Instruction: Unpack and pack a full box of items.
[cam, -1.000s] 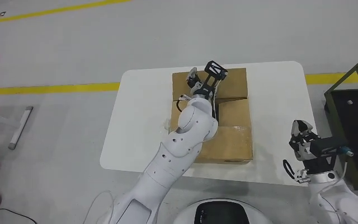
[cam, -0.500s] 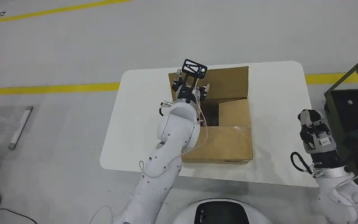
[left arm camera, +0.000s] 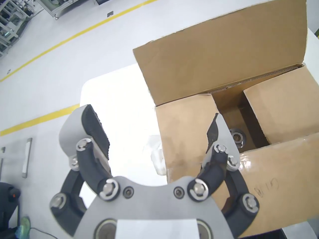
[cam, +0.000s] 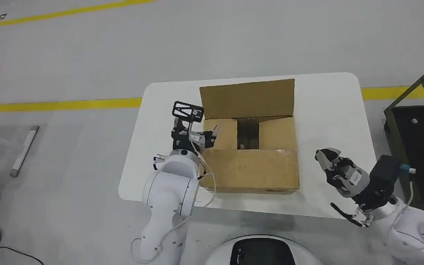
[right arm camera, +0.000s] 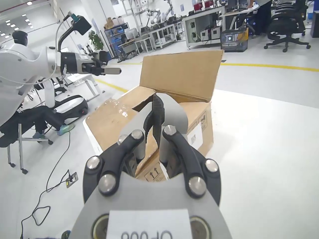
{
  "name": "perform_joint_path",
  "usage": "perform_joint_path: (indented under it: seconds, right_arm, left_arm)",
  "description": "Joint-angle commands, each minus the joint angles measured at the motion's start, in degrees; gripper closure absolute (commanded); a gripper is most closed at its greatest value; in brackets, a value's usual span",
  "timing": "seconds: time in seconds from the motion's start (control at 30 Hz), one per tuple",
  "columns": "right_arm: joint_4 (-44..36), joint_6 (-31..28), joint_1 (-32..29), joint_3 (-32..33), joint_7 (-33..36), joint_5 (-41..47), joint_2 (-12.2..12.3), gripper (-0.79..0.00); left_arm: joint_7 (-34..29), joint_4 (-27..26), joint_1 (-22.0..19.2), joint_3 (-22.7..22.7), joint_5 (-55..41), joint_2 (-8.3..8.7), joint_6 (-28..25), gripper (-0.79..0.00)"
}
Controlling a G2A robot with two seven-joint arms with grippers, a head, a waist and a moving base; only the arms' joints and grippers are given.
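Note:
A brown cardboard box (cam: 255, 162) stands in the middle of the white table (cam: 162, 112). Its far flap (cam: 248, 98) stands up, and two inner flaps lie flat with a dark gap (cam: 247, 134) between them. In the left wrist view a round metal item (left arm camera: 238, 136) shows down in that gap. My left gripper (cam: 195, 134) hovers at the box's left edge, open and empty (left arm camera: 154, 130). My right gripper (cam: 336, 171) sits off the box's near right corner, shut on nothing (right arm camera: 158, 111), facing the box (right arm camera: 174, 115).
Something white and crumpled (left arm camera: 157, 151) lies on the table against the box's left side. A dark green rack (cam: 405, 136) stands past the table's right edge. Bare table surface lies to the left and right of the box.
My left gripper has pulled back from over the box's far flap to its left edge, and that flap now stands open. The right arm has swung in toward the box.

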Motion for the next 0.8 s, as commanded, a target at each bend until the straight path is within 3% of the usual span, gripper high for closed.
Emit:
perform_joint_path:
  seconds: [0.0,0.23,0.37,0.5,0.57,0.67,0.7,0.77]
  right_arm:
    - [0.0,0.0,0.0,0.0,0.0,0.0,0.0,0.000]
    - [0.3,0.1,0.8,-0.4,2.9,1.7,0.2,0.000]
    - [1.2,0.5,3.4,0.2,11.3,8.6,0.9,0.000]
    - [3.4,0.5,7.9,0.5,26.3,17.9,2.1,0.000]
    - [4.9,0.9,10.6,1.1,32.3,20.9,2.7,-0.175]
    - [6.8,1.6,13.8,1.6,37.1,24.3,3.4,-0.274]
    - [7.2,1.7,14.5,1.5,38.6,24.9,3.6,-0.360]
    - [7.8,1.2,15.6,1.6,40.5,25.5,4.0,-0.785]
  left_arm:
    - [-0.1,-1.3,1.5,-0.8,-0.8,0.08,0.9,-0.785]
    - [0.5,-2.4,3.0,-1.3,-1.1,0.15,2.2,-0.785]
    - [0.5,-2.4,3.0,-1.3,-1.1,0.15,2.2,-0.785]
    - [0.5,-2.4,3.0,-1.3,-1.1,0.15,2.2,-0.785]
    - [0.5,-2.4,3.0,-1.3,-1.1,0.15,2.2,-0.785]
    - [0.5,-2.4,3.0,-1.3,-1.1,0.15,2.2,-0.785]
    - [0.5,-2.4,3.0,-1.3,-1.1,0.15,2.2,-0.785]
    - [0.5,-2.4,3.0,-1.3,-1.1,0.15,2.2,-0.785]
